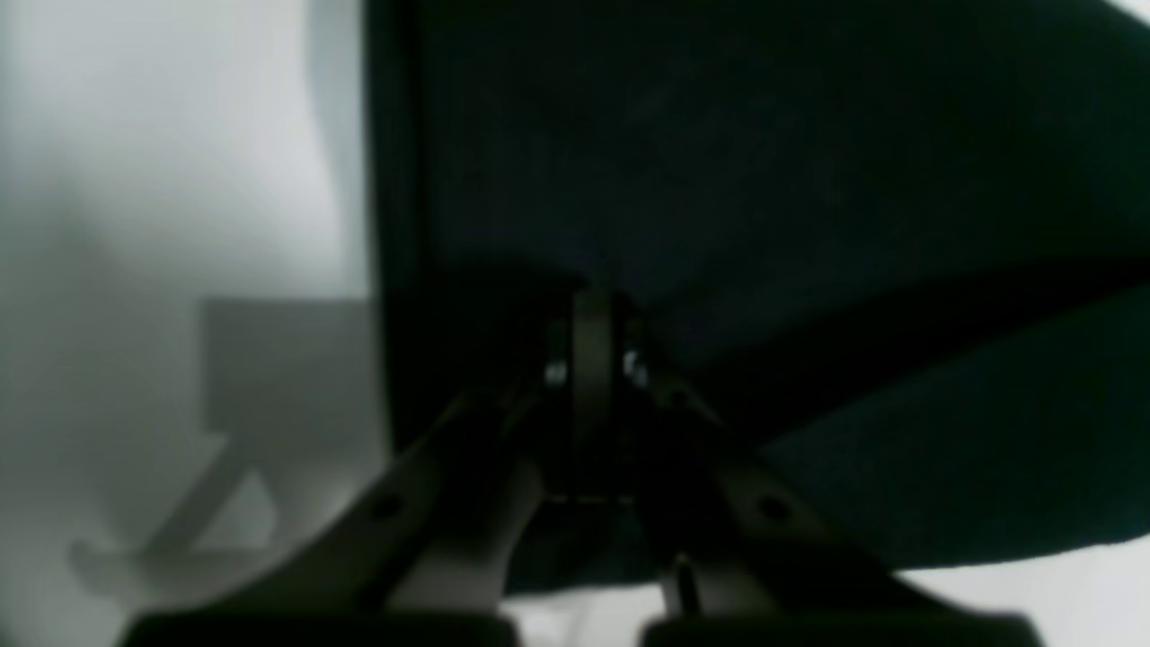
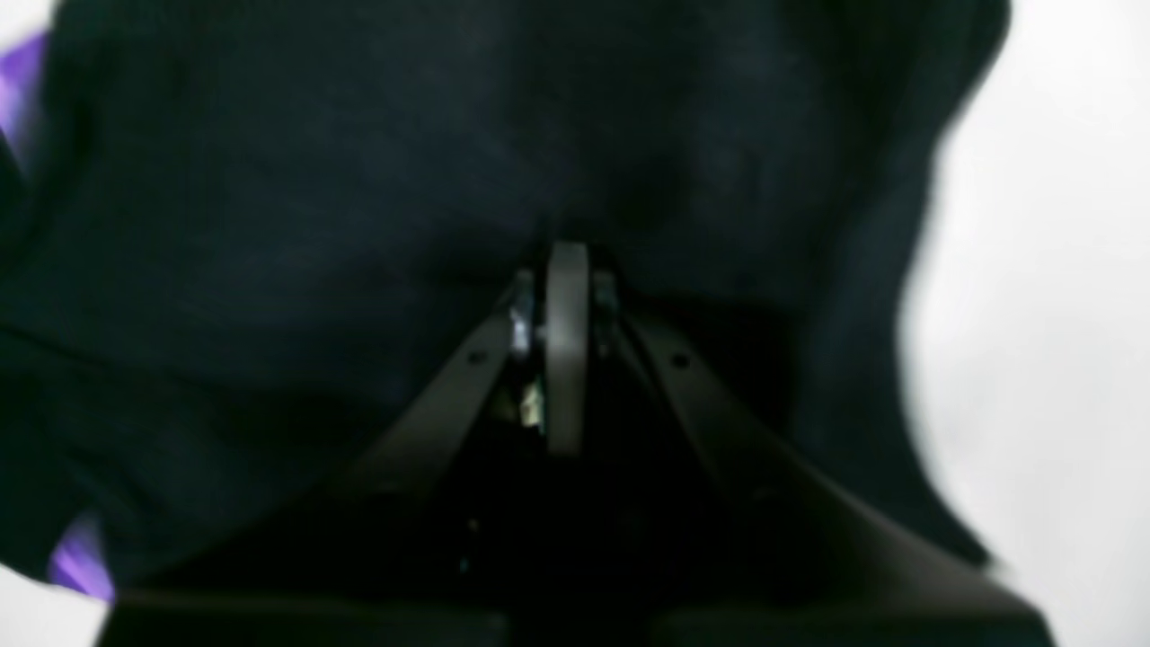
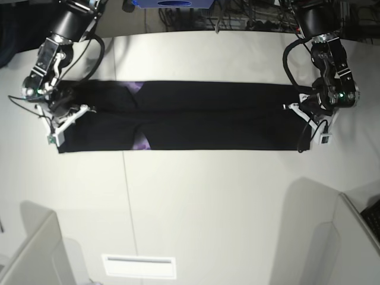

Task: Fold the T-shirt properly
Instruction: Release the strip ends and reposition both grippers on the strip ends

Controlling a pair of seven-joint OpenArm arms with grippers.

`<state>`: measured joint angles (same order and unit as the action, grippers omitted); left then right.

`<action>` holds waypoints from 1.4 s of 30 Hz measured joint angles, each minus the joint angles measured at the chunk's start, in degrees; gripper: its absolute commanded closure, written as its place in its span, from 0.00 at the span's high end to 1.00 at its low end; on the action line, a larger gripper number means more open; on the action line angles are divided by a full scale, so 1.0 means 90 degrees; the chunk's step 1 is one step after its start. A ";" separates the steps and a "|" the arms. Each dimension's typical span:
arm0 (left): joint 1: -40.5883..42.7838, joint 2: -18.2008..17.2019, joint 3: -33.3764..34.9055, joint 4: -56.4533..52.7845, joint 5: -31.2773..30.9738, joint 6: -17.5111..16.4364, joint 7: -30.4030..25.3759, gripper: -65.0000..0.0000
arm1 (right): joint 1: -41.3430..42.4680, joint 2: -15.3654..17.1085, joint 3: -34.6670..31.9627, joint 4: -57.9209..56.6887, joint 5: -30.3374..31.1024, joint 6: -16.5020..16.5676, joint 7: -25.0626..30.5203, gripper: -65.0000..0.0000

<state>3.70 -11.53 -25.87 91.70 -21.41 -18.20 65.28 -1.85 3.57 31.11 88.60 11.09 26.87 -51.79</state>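
The black T-shirt [image 3: 208,116] lies as a long, narrow folded band across the white table [image 3: 208,202]. Slivers of purple print [image 3: 141,143] show near its left part. My left gripper [image 3: 301,108] is shut on the band's right end. In the left wrist view the pinched fingertips [image 1: 593,314] meet on the black T-shirt [image 1: 764,162]. My right gripper [image 3: 64,110] is shut on the band's left end. The right wrist view shows its fingertips [image 2: 566,256] closed on the T-shirt [image 2: 269,225], with purple print [image 2: 79,562] at the edge.
Grey panels stand at the near left corner [image 3: 29,255] and the near right corner [image 3: 356,237]. A white plate [image 3: 139,266] lies near the front edge. Cables [image 3: 249,15] and a blue object [image 3: 172,3] sit behind the table.
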 measured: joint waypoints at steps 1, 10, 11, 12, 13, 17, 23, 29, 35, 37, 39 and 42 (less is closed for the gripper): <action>0.0034 0.0027 -0.0109 0.0219 0.0007 0.0022 0.0019 0.00 | -0.0078 0.0000 0.0002 0.0284 -0.0032 -0.0005 -0.0172 0.00; 0.0134 -0.0104 -0.2251 0.1627 -0.1865 -0.0364 0.0959 0.10 | -0.0204 -0.0313 -0.0032 0.2773 0.0049 0.0087 -0.0765 0.00; 0.0248 -0.0182 -0.2499 0.1545 -0.2042 -0.0367 0.0942 0.23 | -0.0211 -0.0311 0.0007 0.2817 0.0024 0.0085 -0.0787 0.00; 0.0342 -0.0240 -0.2752 0.1416 -0.2222 -0.0364 0.0940 0.37 | -0.0219 -0.0311 0.0027 0.2822 0.0015 0.0068 -0.0823 0.00; 0.0447 -0.0260 -0.2953 0.1246 -0.2249 -0.0364 0.0930 0.54 | -0.0226 -0.0318 0.0017 0.2822 0.0005 0.0068 -0.0828 0.00; 0.0546 -0.0311 -0.3327 0.0313 -0.2419 -0.0432 0.0967 1.00 | -0.0367 -0.0396 -0.0024 0.2822 0.0117 0.0075 -0.0784 0.00; 0.0520 -0.0328 -0.2880 -0.0651 -0.2390 -0.0923 0.0308 0.92 | -0.0578 -0.0432 -0.0024 0.2822 0.0879 0.0070 -0.0821 0.00; 0.0442 -0.0316 -0.2108 -0.1231 -0.2569 -0.1054 -0.0415 0.91 | -0.0641 -0.0415 -0.0024 0.2822 0.0896 0.0070 -0.0797 0.00; 0.0032 -0.0398 -0.1583 -0.1739 -0.2686 -0.0736 -0.0721 0.91 | -0.0721 -0.0430 -0.0024 0.2822 0.0894 0.0070 -0.0826 0.00; -0.0039 -0.0415 -0.1331 -0.1775 -0.2708 -0.0714 -0.0804 0.91 | -0.0736 -0.0430 -0.0024 0.2822 0.0899 0.0070 -0.0816 0.00; -0.0075 -0.0435 -0.1076 -0.1766 -0.2703 -0.0680 -0.0814 0.90 | -0.0758 -0.0435 -0.0024 0.2822 0.0913 0.0070 -0.0826 0.00; -0.0070 -0.0372 -0.0981 -0.1751 -0.2737 -0.0673 -0.0833 0.77 | -0.0753 -0.0432 -0.0024 0.2822 0.0896 0.0070 -0.0823 0.00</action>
<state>3.07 -14.87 -34.70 75.94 -46.04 -24.25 57.78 -8.62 -0.32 30.89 113.99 19.16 27.51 -59.20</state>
